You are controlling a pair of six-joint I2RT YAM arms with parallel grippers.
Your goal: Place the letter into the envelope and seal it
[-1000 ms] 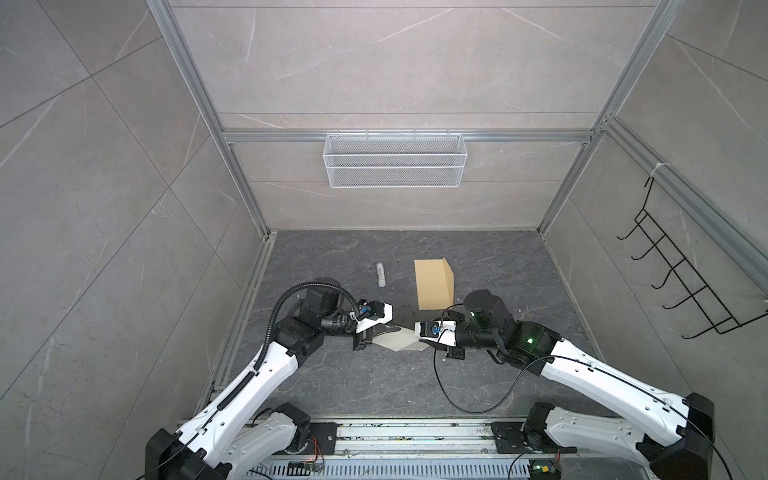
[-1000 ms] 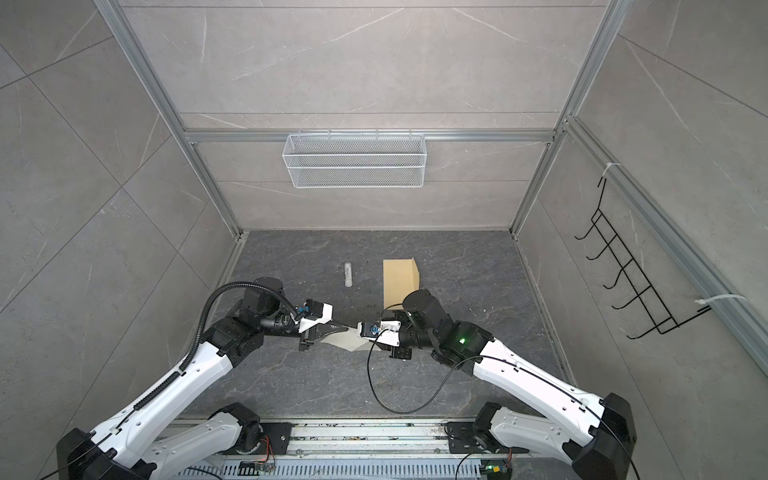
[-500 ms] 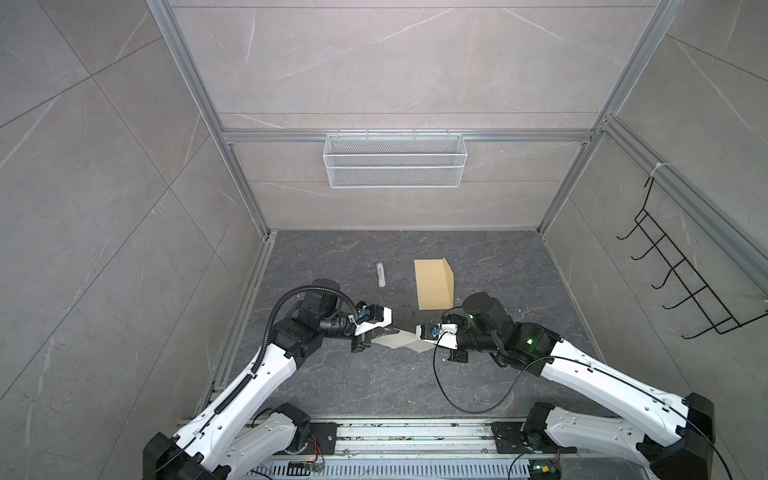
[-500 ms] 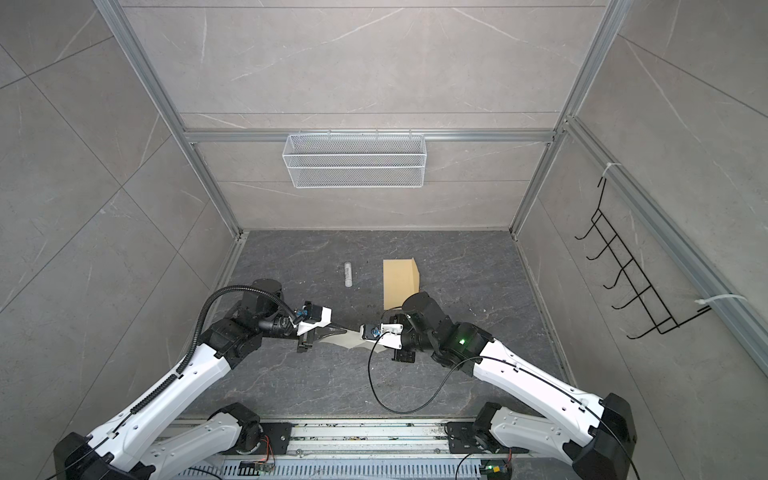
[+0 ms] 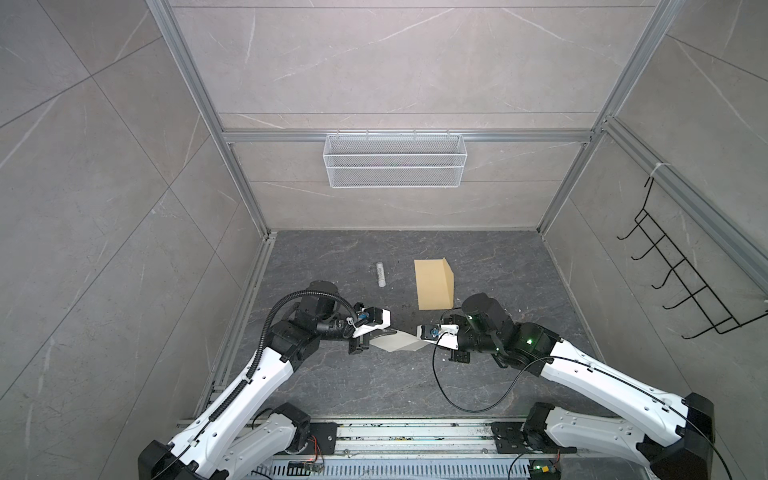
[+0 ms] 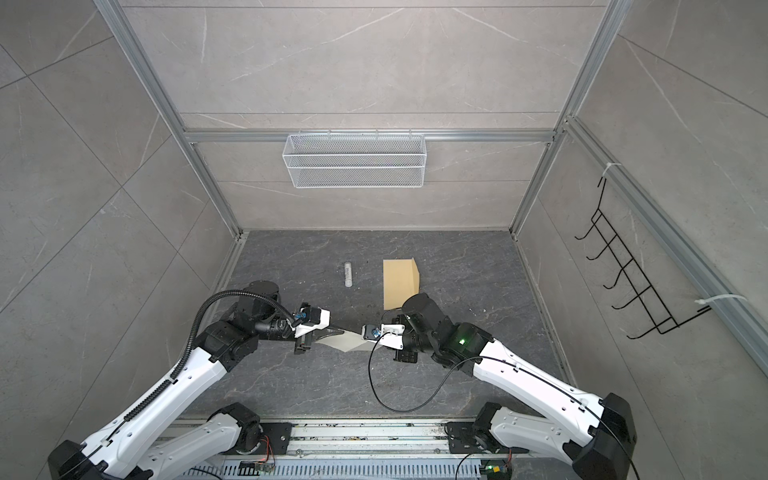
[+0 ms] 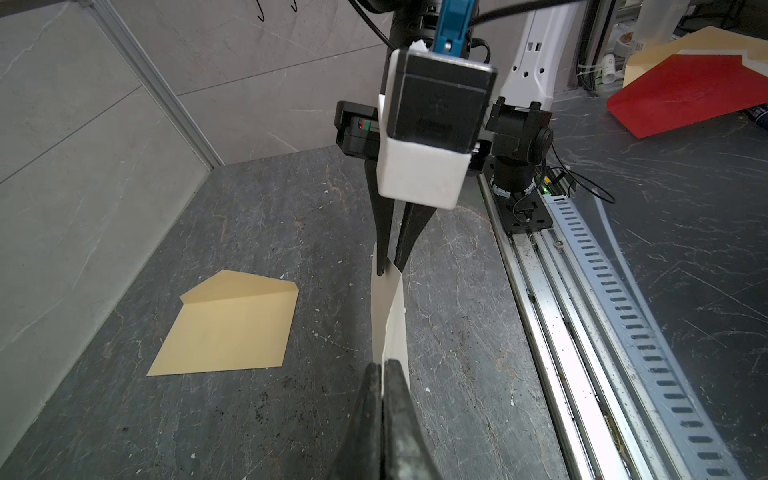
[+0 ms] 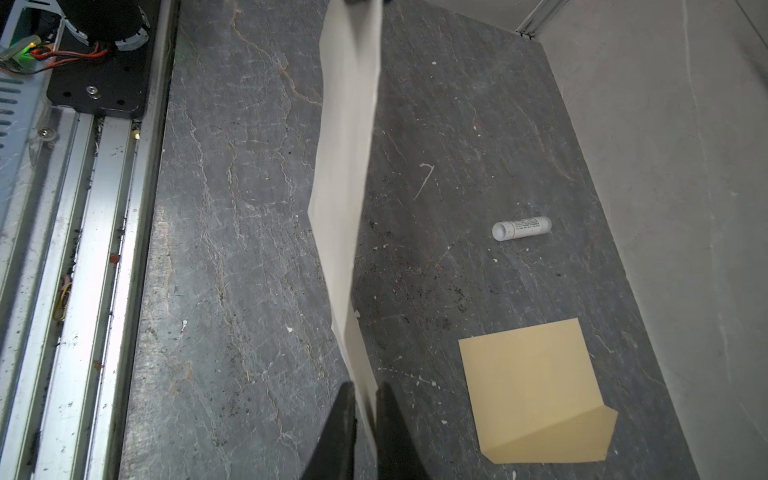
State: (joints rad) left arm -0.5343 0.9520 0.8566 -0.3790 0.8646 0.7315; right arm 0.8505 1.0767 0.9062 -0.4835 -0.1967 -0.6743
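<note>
The left tool (image 7: 381, 368) is clamped on one end of the letter (image 5: 395, 343), above the counter (image 5: 374, 395) near its front edge. The right tool (image 8: 365, 390) seems pinched on the other end. The envelope (image 5: 432, 286) lies farther back, flap up.

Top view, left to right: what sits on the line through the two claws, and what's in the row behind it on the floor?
Claw line: left claw → letter, held off the floor between them → right claw. Row behind: white tube → envelope, its flap raised.
</note>
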